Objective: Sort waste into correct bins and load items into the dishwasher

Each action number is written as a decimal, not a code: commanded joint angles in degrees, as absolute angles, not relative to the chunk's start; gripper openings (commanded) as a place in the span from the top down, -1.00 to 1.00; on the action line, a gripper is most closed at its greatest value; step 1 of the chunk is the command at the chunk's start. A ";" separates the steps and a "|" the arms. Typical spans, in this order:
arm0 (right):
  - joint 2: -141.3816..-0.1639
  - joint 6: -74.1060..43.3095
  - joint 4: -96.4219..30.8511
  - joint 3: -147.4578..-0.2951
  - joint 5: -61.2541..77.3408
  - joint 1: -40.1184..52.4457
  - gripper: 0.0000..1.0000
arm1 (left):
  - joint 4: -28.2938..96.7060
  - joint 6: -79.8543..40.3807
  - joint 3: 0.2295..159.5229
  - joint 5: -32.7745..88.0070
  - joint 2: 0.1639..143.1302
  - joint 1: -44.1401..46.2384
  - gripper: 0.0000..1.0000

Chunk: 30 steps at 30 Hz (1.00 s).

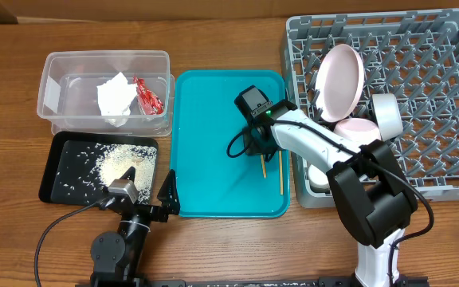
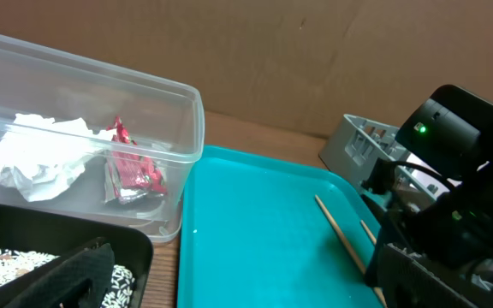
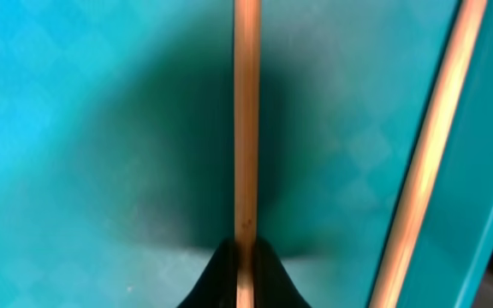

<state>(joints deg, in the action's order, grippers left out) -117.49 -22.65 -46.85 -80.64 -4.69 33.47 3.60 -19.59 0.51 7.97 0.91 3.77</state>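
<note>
step: lift one chopstick (image 3: pixel 246 111) off the teal tray (image 3: pixel 75 128) | right claw (image 3: pixel 245 261): pinching it | left claw (image 1: pixel 168 195): spread wide, empty | tip: go up slow, stick flat, then over to dish rack (image 1: pixel 445 96)

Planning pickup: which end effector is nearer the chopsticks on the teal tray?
Right. The right end effector is shut on one chopstick; the left end effector sits open at the left edge of the tray, apart from both.
</note>
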 commanded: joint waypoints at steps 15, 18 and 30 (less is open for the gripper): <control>-95.81 -13.50 -49.43 -89.62 -22.00 26.55 0.92 | 3.62 -20.14 0.27 8.43 0.36 4.29 -1.00; -97.34 -7.97 -49.19 -89.45 -18.24 23.27 0.92 | 3.62 -20.14 0.27 8.40 0.36 4.29 -1.00; -103.00 -6.66 -54.15 -90.17 -17.87 21.82 -0.01 | 3.62 -20.14 0.27 8.43 0.36 4.29 -1.00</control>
